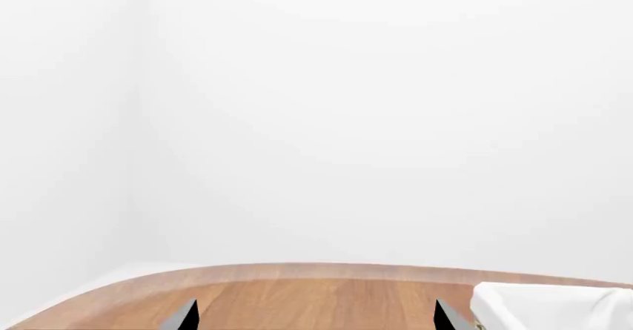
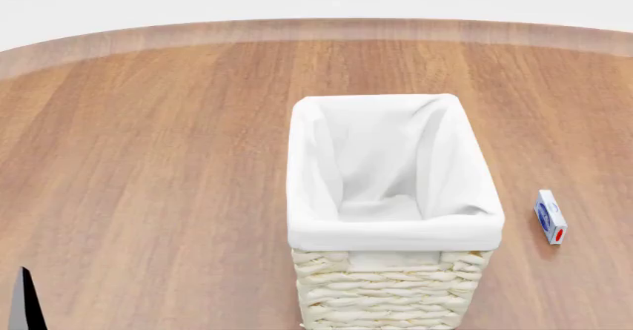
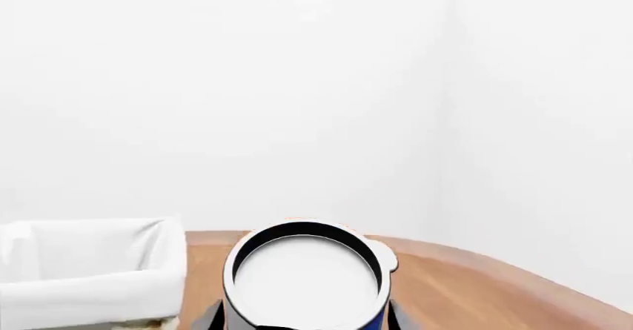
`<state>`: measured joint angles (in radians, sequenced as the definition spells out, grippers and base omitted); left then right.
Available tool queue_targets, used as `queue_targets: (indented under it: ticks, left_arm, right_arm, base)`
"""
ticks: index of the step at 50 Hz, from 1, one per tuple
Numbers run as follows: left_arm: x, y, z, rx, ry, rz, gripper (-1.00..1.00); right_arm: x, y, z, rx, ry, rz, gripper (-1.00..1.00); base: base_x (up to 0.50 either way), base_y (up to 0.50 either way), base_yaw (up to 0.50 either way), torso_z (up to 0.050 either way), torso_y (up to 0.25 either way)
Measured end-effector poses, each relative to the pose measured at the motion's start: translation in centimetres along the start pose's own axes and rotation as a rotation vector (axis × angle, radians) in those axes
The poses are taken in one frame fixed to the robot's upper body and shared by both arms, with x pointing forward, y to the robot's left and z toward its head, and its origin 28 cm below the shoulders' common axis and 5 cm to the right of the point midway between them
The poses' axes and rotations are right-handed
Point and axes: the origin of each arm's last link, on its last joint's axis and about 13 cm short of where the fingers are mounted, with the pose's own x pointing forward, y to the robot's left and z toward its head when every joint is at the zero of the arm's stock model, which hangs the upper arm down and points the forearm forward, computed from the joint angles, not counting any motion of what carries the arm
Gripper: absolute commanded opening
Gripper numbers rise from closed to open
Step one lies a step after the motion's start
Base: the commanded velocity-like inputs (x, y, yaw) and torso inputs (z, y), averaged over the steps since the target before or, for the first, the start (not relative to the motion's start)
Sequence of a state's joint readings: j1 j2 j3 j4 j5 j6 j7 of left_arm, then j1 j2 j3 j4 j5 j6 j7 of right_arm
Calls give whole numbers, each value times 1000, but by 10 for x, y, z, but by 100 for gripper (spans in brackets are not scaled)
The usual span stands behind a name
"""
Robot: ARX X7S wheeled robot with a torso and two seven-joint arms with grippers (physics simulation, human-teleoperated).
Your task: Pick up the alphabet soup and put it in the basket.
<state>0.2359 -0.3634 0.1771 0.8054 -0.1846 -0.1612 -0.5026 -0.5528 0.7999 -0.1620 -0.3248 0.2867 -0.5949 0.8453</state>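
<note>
The alphabet soup can (image 3: 307,282), with a white top and a blue side, sits between the fingers (image 3: 210,319) of my right gripper (image 3: 305,322), which is shut on it above the table. The cream wicker basket (image 2: 390,285) with white cloth lining stands in the middle of the table; its lining also shows in the right wrist view (image 3: 89,271), beside the held can, and in the left wrist view (image 1: 554,304). My left gripper (image 1: 316,319) is open and empty over bare wood; one finger (image 2: 25,304) shows in the head view. The right gripper is out of the head view.
A small white and blue box (image 2: 550,216) lies on the wooden table (image 2: 148,159) to the right of the basket. The table's curved far edge (image 2: 316,27) runs along a white wall.
</note>
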Motion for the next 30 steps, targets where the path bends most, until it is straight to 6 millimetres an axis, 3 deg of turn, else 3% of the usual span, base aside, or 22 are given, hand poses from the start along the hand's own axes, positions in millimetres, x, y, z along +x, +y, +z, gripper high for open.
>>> queue_targets:
  ticks: [14, 30]
  left_arm:
    - [0, 1, 0, 0, 1, 3, 100]
    - [1, 1, 0, -1, 1, 3, 100]
  right_arm:
    - [29, 7, 41, 31, -103, 42, -100]
    - [84, 44, 77, 58, -180, 172, -100]
  base:
    - [0, 0, 0, 0, 0]
    - [0, 0, 0, 0, 1]
